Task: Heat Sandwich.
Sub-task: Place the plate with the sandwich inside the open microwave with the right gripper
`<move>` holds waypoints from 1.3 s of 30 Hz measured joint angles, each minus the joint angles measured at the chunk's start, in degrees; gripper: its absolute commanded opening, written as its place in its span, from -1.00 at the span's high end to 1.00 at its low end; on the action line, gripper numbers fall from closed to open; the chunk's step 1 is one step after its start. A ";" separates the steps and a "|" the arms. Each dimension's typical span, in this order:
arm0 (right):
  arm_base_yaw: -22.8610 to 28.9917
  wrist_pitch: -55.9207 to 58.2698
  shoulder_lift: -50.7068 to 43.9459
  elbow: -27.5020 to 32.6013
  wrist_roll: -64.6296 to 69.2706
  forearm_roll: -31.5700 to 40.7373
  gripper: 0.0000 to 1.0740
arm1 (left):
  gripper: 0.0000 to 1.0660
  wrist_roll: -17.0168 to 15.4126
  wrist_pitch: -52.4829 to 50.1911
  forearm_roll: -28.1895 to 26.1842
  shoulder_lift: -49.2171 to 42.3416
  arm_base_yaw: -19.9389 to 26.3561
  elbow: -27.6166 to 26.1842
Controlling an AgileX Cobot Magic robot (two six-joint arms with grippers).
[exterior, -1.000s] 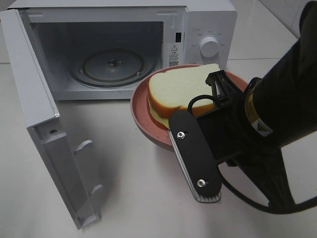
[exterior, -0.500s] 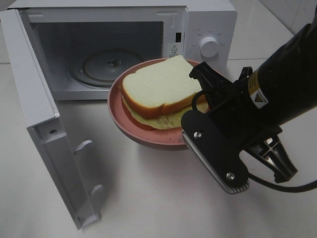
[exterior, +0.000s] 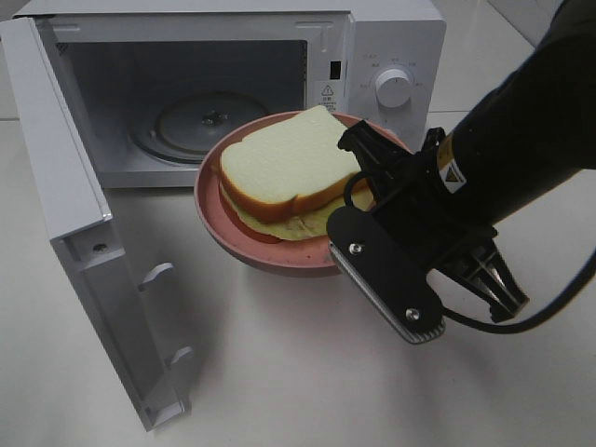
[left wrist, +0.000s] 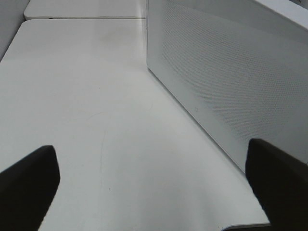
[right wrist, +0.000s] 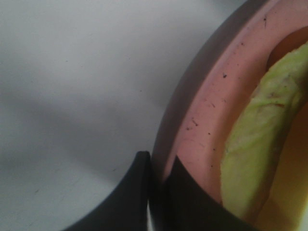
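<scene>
The sandwich (exterior: 284, 172), white bread with a golden-brown crust and a pale green layer, lies on a round pink plate (exterior: 223, 223). The plate hangs above the table just in front of the open microwave (exterior: 209, 88). My right gripper (exterior: 366, 186) is shut on the plate's right rim. In the right wrist view its fingertips pinch the pink plate rim (right wrist: 202, 110), with the green layer of the sandwich (right wrist: 255, 159) beside them. My left gripper (left wrist: 154, 192) stands wide open over bare table with nothing between its fingers; it does not show in the exterior high view.
The microwave door (exterior: 84, 242) is swung fully open to the left and reaches toward the table's front. A glass turntable (exterior: 209, 121) lies inside the cavity. The control knob (exterior: 393, 87) is on the right panel. A white perforated microwave panel (left wrist: 226, 82) stands beside the left gripper.
My right gripper has carried the plate with the sandwich leftward, closer to the microwave opening. The arm has swung with it. The microwave door has not moved.
</scene>
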 measured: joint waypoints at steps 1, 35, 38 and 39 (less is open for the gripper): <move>0.00 -0.97 1.32 -1.15 -0.11 0.06 0.99 | -0.90 0.00 0.00 0.00 0.00 0.00 0.00; 0.00 -4.13 21.14 -21.66 -3.95 5.16 0.99 | -0.90 0.00 0.00 0.00 0.00 0.00 0.00; 0.00 -2.64 22.86 -24.29 -3.95 5.16 0.99 | -0.90 0.00 0.00 0.00 0.00 0.00 0.00; 0.00 -2.06 23.61 -25.21 -3.95 5.16 0.98 | -0.90 0.00 0.00 0.00 0.00 0.00 0.00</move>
